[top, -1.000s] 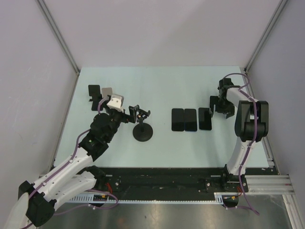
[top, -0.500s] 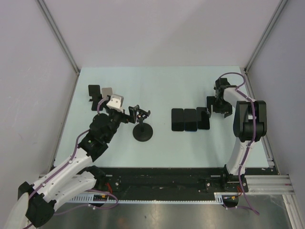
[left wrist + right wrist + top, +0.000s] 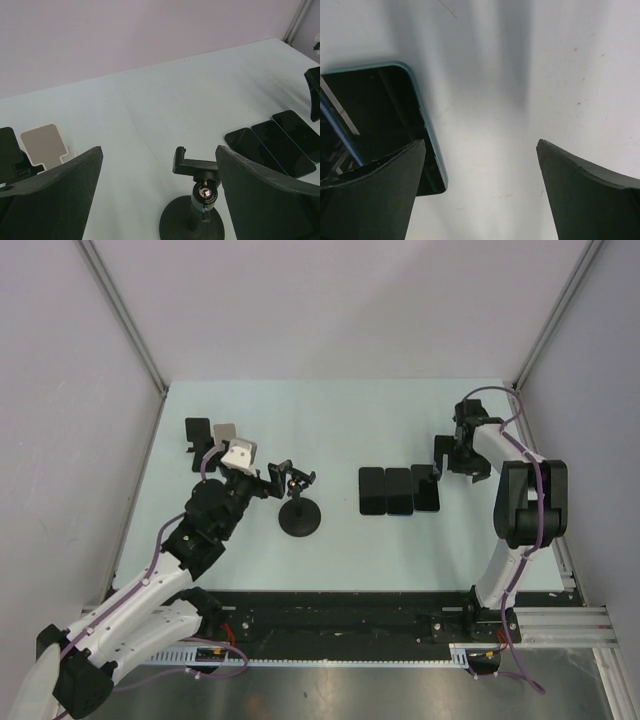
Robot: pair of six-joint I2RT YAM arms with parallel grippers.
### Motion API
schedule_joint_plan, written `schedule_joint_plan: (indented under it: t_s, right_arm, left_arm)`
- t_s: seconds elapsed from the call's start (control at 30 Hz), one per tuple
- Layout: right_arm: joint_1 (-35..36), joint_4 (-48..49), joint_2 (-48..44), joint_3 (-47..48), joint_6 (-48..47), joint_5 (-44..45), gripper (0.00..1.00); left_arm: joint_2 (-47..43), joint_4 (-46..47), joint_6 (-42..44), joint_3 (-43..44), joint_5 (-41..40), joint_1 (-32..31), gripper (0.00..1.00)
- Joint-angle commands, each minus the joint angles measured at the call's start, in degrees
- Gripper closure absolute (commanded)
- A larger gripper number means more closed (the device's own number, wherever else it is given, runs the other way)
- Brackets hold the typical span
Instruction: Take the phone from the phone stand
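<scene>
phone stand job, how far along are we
Done: the clamp on the phone stand is empty, and three phones lie flat in a row on the table. In hand: nothing; the right gripper is open at the rightmost phone's edge, the left gripper open at the stand. Left: seemingly just pulling the right arm back.

1. I see the phone [image 3: 380, 110] at the left of the right wrist view: glossy black face, mirror-like reflections.
2. The phone stand [image 3: 194, 200], lower centre of my left wrist view, looks like matt black plastic.
3. The table [image 3: 165, 90] is pale and smooth, with a faint sheen.
</scene>
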Motion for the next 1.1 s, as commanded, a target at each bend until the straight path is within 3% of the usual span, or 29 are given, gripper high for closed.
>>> schedule_joint_plan:
  t_s: [0.0,0.13,0.37,0.57,1.07]
  right_arm:
    - [0.9,6.5,-5.0,0.6,2.1,-1.0,0.00]
    - [2.0,9.5,-2.7,3.9,1.9,-1.0,0.00]
    - [4.8,7.9,8.7,15.9,1.1,1.5,0.00]
    - [4.9,6.7,14.1,20.6,1.7,2.6,0.00]
    - [5.1,6.6,12.9,14.1,2.7,1.4,0.00]
  left_arm:
    - [-1.1,1.0,0.4,0.7,1.3,0.3,0.00]
    - [-1.0,0.9,-1.1,0.6,1.6,0.3,0.00]
    - [-1.4,0.4,-1.7,0.6,1.9,0.3,0.00]
    - [-1.5,-0.2,-1.7,0.7,1.7,0.3,0.00]
    - [-1.5,-0.6,-1.5,0.8,1.7,0.3,0.00]
